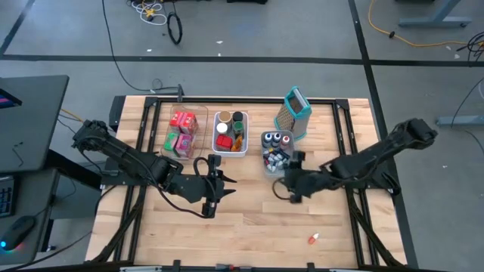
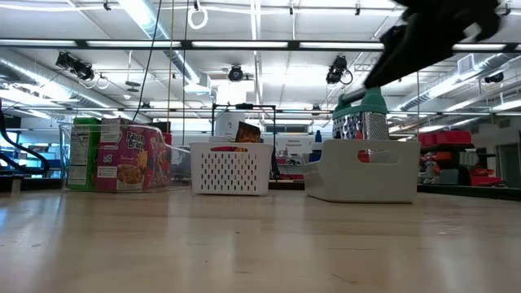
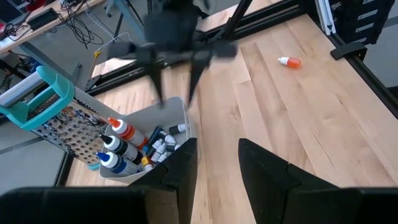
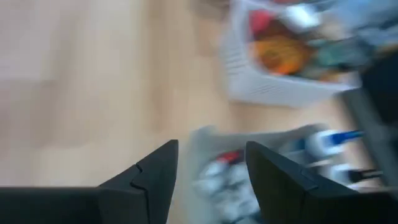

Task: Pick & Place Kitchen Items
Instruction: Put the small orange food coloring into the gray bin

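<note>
Right end effector (image 1: 284,183) sits open and empty mid-frame beside the grey bin (image 1: 275,152); left end effector (image 1: 215,181) is open too.

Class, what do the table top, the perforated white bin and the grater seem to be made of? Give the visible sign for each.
Table top: wood, pale and smooth, by its plank seams and grain.
Perforated white bin: probably moulded plastic, matt, with even rows of slots.
Grater: likely shiny metal, punched with holes, with a teal handle that looks like plastic.

Teal-top grater (image 1: 293,113), white perforated bin (image 2: 230,168), poss. orange-capped bottle (image 3: 289,61)
</note>
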Available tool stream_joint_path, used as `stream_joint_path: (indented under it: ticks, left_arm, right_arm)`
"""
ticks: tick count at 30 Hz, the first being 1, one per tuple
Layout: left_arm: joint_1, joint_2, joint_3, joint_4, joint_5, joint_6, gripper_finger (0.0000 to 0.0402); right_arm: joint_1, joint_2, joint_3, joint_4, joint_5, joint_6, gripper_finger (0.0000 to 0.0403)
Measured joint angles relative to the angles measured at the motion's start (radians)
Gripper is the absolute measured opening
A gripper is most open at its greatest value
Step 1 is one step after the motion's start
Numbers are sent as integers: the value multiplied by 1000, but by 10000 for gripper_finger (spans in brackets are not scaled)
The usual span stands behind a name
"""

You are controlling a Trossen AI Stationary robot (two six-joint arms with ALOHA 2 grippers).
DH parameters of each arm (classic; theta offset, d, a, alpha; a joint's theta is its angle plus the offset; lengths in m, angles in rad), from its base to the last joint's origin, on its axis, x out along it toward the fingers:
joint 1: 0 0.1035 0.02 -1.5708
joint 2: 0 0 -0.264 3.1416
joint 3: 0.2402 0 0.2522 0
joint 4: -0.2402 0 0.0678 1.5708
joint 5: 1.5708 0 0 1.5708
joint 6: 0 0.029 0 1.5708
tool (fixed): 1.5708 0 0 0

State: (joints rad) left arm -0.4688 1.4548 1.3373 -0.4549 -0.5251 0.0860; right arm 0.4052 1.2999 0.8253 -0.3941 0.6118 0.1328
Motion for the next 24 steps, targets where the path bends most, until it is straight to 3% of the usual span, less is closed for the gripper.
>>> stream_joint_path:
  ticks: [7, 10, 17, 24]
  left_arm:
    - [0, 0, 0, 5, 0, -1, 126]
    - [0, 0, 0, 6, -1, -1, 126]
    - [0, 0, 0, 6, -1, -3, 126]
    - [0, 0, 0, 6, -1, -3, 126]
  right_arm:
    - [135, -87, 0, -132, -466, 141, 199]
    - [213, -83, -1, -128, -612, 148, 199]
    - [404, -67, -120, 14, -649, 212, 199]
    - [503, -67, -287, 363, -616, 204, 199]
